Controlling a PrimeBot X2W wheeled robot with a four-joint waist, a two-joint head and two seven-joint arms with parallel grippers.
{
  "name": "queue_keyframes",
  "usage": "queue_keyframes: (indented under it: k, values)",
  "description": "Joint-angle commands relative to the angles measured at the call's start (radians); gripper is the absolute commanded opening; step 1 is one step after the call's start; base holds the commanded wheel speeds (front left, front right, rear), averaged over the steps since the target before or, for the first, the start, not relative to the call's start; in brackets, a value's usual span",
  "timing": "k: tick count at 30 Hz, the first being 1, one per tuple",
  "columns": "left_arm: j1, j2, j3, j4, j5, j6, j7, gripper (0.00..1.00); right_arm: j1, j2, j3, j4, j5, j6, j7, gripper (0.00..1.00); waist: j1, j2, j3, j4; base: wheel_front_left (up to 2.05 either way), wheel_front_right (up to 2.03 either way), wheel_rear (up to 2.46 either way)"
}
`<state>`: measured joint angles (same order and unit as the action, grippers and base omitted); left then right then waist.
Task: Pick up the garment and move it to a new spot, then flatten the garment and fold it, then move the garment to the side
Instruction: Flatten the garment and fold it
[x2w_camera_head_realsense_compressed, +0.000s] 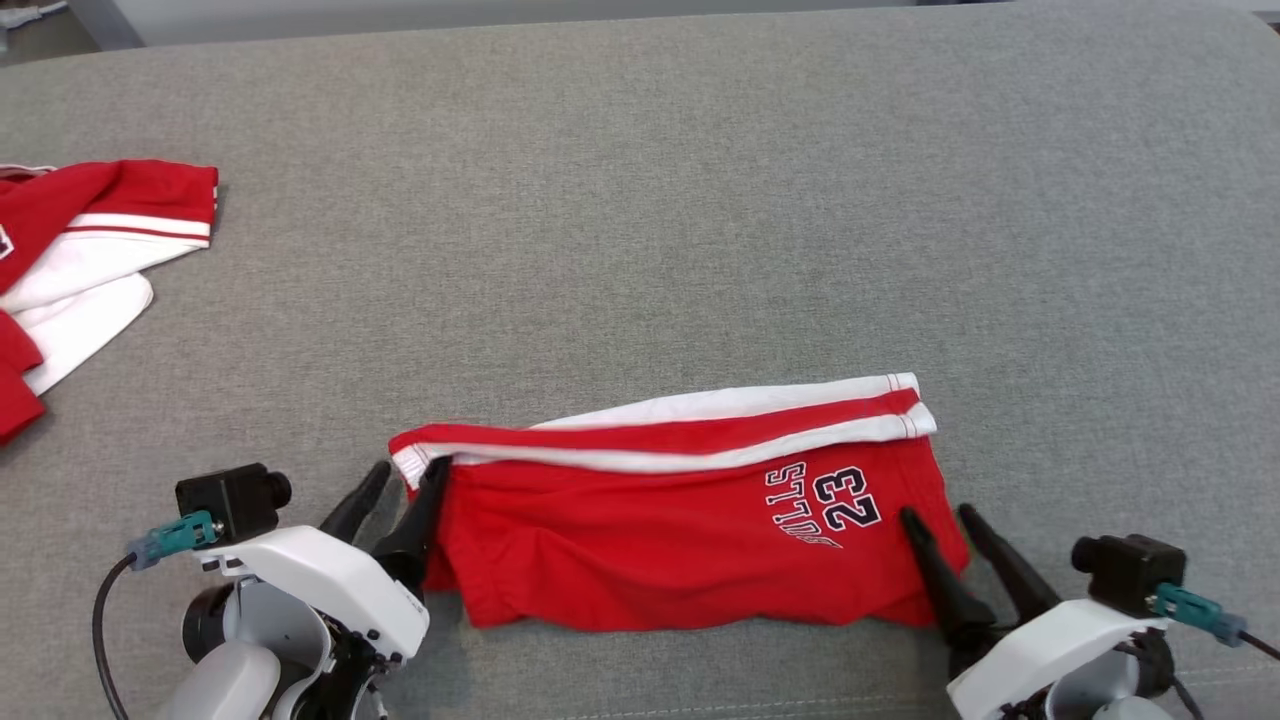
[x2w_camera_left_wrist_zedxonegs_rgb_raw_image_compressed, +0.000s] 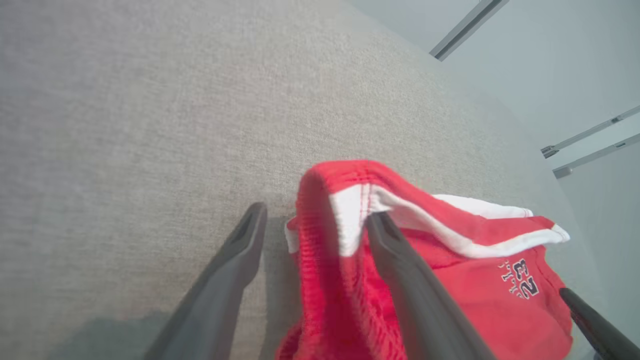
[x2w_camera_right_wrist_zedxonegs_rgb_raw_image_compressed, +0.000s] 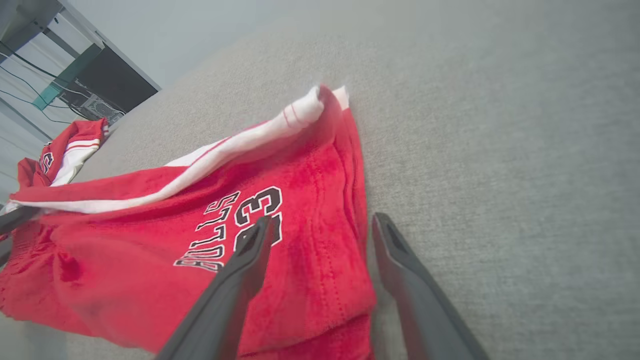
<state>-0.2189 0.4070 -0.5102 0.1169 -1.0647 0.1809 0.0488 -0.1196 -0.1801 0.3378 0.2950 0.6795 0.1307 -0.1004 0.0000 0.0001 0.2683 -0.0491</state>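
The garment (x2w_camera_head_realsense_compressed: 660, 520) is a pair of red shorts with white stripes and "BULLS 23" print, folded into a wide band on the grey surface. My left gripper (x2w_camera_head_realsense_compressed: 408, 482) stands open at its left end, fingers straddling the edge of the cloth (x2w_camera_left_wrist_zedxonegs_rgb_raw_image_compressed: 325, 250). At the right end my right gripper (x2w_camera_head_realsense_compressed: 940, 518) is open too, one finger over the red cloth (x2w_camera_right_wrist_zedxonegs_rgb_raw_image_compressed: 300, 250), the other over the bare surface. Neither holds the fabric.
A second red and white garment (x2w_camera_head_realsense_compressed: 70, 260) lies crumpled at the far left, also seen as a red heap (x2w_camera_right_wrist_zedxonegs_rgb_raw_image_compressed: 60, 155) in the right wrist view. The grey padded surface (x2w_camera_head_realsense_compressed: 700, 200) stretches wide behind the shorts.
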Motion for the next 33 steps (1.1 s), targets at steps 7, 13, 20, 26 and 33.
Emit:
queue_keyframes:
  k: [7, 13, 20, 26, 33]
  values:
    - [-0.023, 0.039, 0.067, -0.095, 0.150, 0.104, -0.167, 1.00, 0.002, -0.020, -0.107, -0.037, -0.109, 0.000, -0.123, 1.00, 0.0000, -0.0001, -0.016, 0.043, 0.00, 0.00, 0.00]
    - [-0.015, 0.076, 0.033, -0.127, 0.306, 0.192, -0.244, 1.00, 0.015, -0.013, -0.218, -0.064, -0.279, 0.000, -0.153, 1.00, 0.0000, -0.0001, -0.033, 0.072, 0.00, 0.00, 0.00]
    - [0.049, 0.087, 0.016, -0.143, 0.407, 0.223, -0.296, 1.00, 0.086, 0.022, -0.304, -0.127, -0.440, 0.000, -0.161, 1.00, 0.0000, -0.0001, -0.061, 0.095, 0.00, 0.00, 0.00]
    - [0.108, 0.085, 0.024, -0.140, 0.421, 0.184, -0.307, 1.00, 0.179, 0.053, -0.329, -0.146, -0.464, 0.000, -0.161, 1.00, 0.0000, -0.0001, -0.103, 0.122, 0.00, 0.00, 0.00]
    - [0.121, 0.082, 0.045, -0.127, 0.427, 0.159, -0.309, 1.00, 0.215, 0.070, -0.340, -0.132, -0.469, 0.000, -0.161, 1.00, 0.0000, -0.0001, -0.144, 0.142, 0.00, 0.00, 0.00]
